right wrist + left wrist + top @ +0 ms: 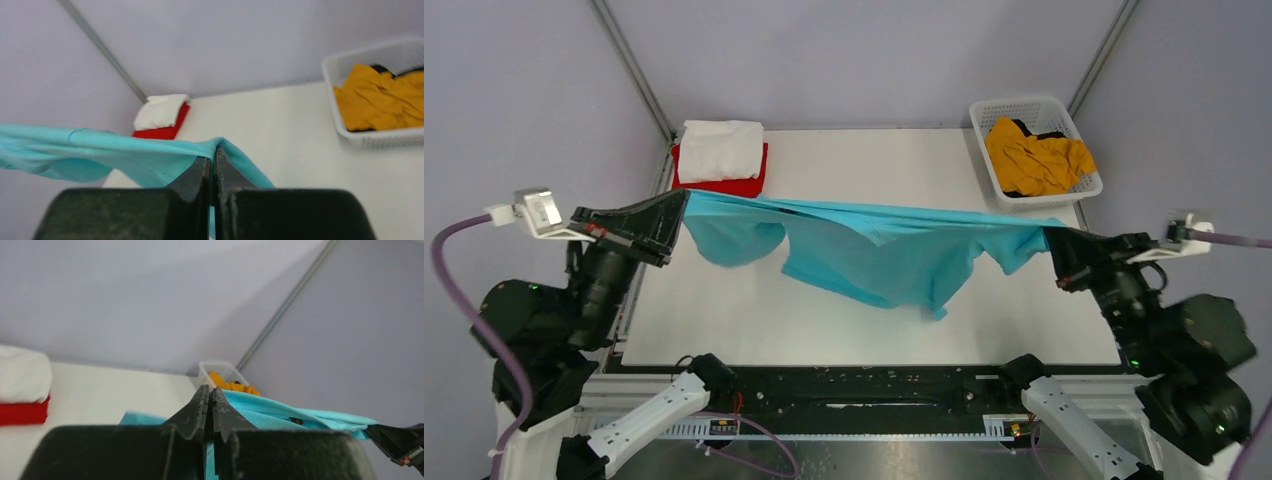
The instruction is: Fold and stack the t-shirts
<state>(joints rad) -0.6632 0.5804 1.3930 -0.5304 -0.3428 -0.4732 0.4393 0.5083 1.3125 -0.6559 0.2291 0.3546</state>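
Left claw [682,205] and right claw [1051,243] each clamp an end of the turquoise shirt [874,250], stretched above the bench [724,315].

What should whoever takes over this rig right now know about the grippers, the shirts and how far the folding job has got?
Left gripper: shut on one end of the turquoise shirt.
Right gripper: shut on the other end.
The turquoise shirt is stretched between them above the table, with its middle sagging.
Done: the white shirt lies folded on the folded red shirt at the far left corner.
Left: fold the turquoise shirt and add it to that stack. The yellow shirt lies crumpled in the basket at the far right, not yet folded.
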